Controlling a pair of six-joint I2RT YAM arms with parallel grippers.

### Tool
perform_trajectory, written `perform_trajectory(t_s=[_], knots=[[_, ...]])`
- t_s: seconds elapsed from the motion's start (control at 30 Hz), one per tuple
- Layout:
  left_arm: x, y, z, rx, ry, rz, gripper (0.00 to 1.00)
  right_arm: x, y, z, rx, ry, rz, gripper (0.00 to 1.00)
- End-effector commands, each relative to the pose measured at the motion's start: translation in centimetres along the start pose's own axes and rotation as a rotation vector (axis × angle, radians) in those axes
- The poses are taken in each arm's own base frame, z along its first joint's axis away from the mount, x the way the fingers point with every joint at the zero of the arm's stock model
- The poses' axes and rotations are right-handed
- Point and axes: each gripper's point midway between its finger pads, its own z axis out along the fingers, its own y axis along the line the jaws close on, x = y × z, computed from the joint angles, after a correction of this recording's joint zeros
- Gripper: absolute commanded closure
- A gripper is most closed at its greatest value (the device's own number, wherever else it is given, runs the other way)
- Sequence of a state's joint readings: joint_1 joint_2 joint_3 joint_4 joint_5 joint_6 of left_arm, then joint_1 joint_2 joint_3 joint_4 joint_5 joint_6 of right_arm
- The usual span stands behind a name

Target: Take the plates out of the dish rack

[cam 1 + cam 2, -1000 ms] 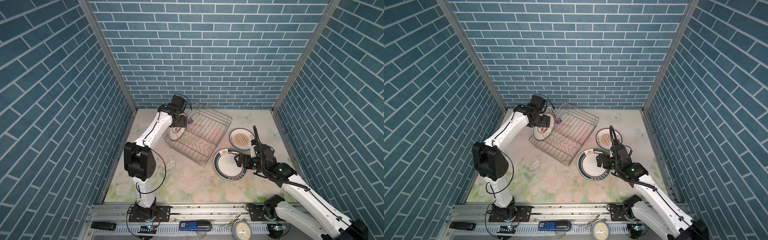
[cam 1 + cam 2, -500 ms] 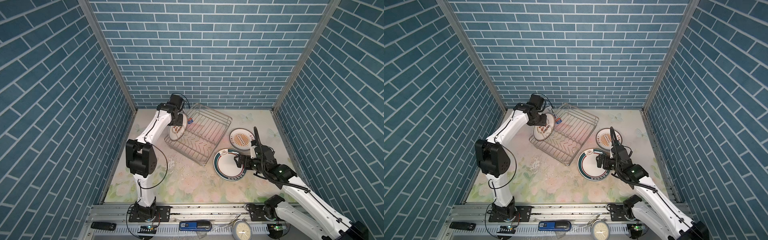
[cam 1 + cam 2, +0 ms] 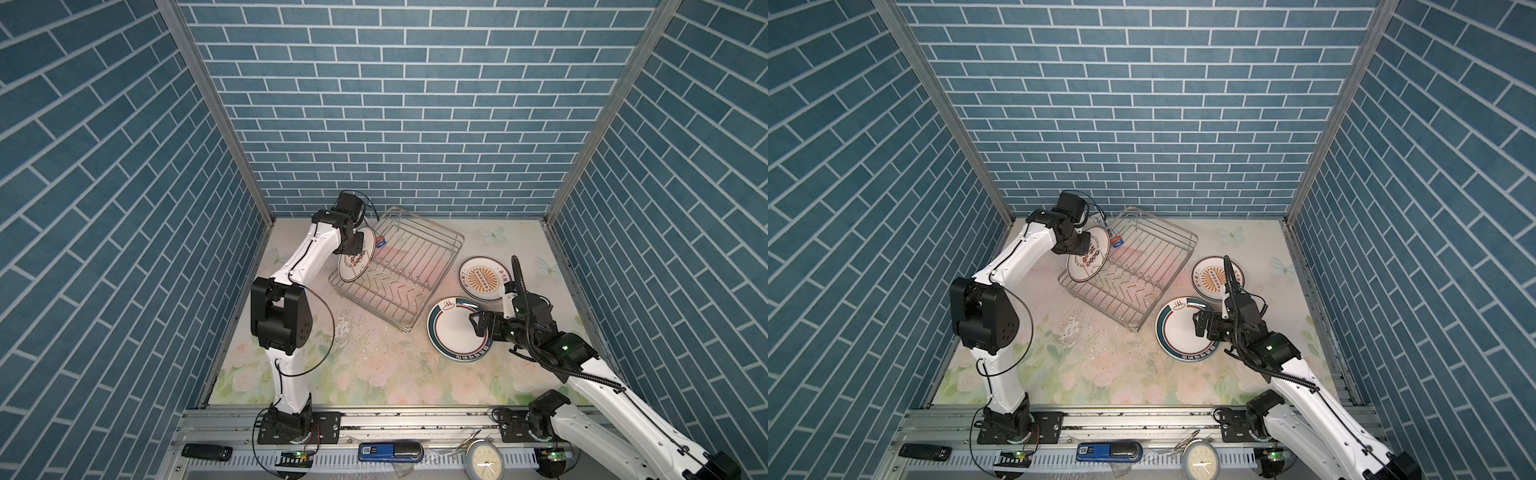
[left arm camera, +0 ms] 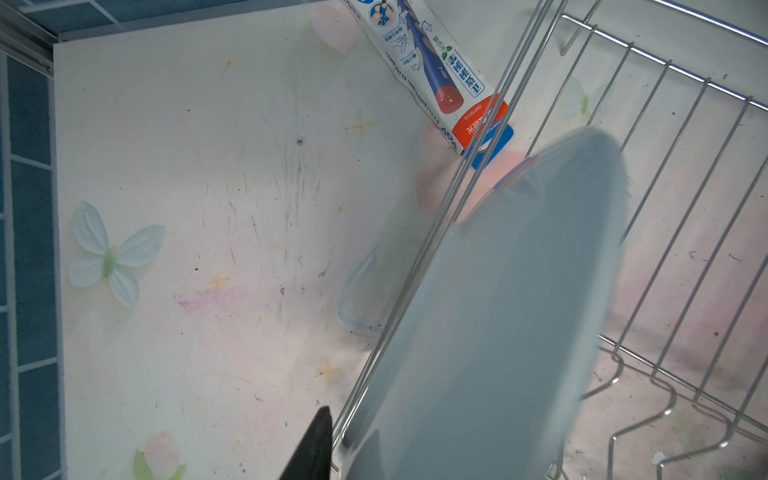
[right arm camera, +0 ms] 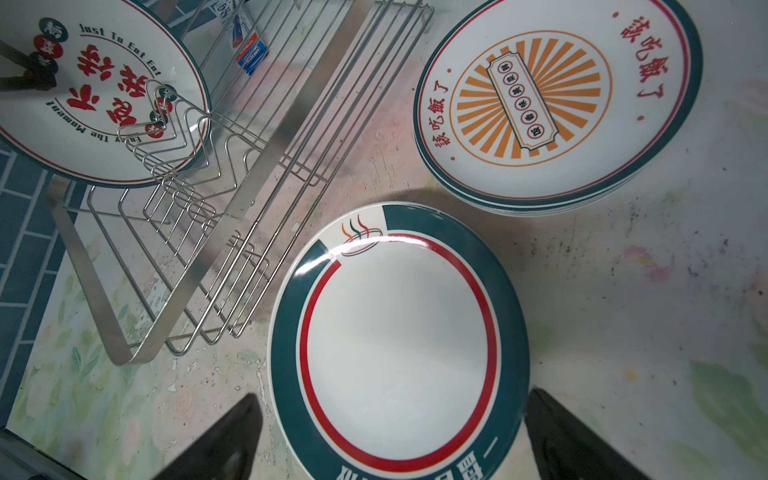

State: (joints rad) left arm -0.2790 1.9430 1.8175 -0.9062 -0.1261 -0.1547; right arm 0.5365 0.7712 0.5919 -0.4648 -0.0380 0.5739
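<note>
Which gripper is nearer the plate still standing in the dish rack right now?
Left. The left gripper is right at the rim of the plate inside the dish rack; the right gripper hangs open over a teal-rimmed plate on the table, outside the rack.

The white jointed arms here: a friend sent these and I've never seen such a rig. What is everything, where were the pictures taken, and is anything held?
These are two robot arms, each ending in a two-fingered pincer. Two pictures look down from overhead; two come from cameras on the arms' wrists. On the flower-printed table lie a silver wire dish rack, a flat white plate with teal and red rings, and a stack of white orange-sunburst plates. A white plate with red characters stands in the rack. The left pincer straddles its rim; whether it grips yet is unclear. The right pincer hangs open above the ringed plate, holding nothing.
</note>
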Motion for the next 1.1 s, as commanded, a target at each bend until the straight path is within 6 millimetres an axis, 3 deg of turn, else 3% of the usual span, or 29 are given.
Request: perform_trajectory(t_s=[0.0,0.43,0.53,0.83,0.97,1.07], knots=[[0.2,0.2,-0.9,0.006,-0.009,0.018,0.69,0.8,-0.4,-0.2,0.011,0.019,-0.028,0.01],[0.8,0.3,-1.7,0.012,-0.010,0.033,1.00,1.0,-0.6,-1.7,0.003,-0.009,-0.031,0.01],[0.8,0.3,-2.5,0.009,-0.032,0.043,1.00,1.1,-0.5,-1.8,-0.010,-0.018,-0.030,0.01],[-0.2,-0.1,-6.9,-0.002,-0.135,0.064,1.00,1.1,0.4,-1.8,-0.049,0.005,-0.033,0.01],[-0.8,-0.4,-10.1,0.017,-0.201,0.051,1.00,0.6,0.7,-1.5,-0.049,0.007,-0.034,0.01],[-1.0,-0.5,-13.1,0.063,-0.254,0.005,1.00,-0.1,2.0,-1.8,-0.109,-0.007,-0.040,0.01]])
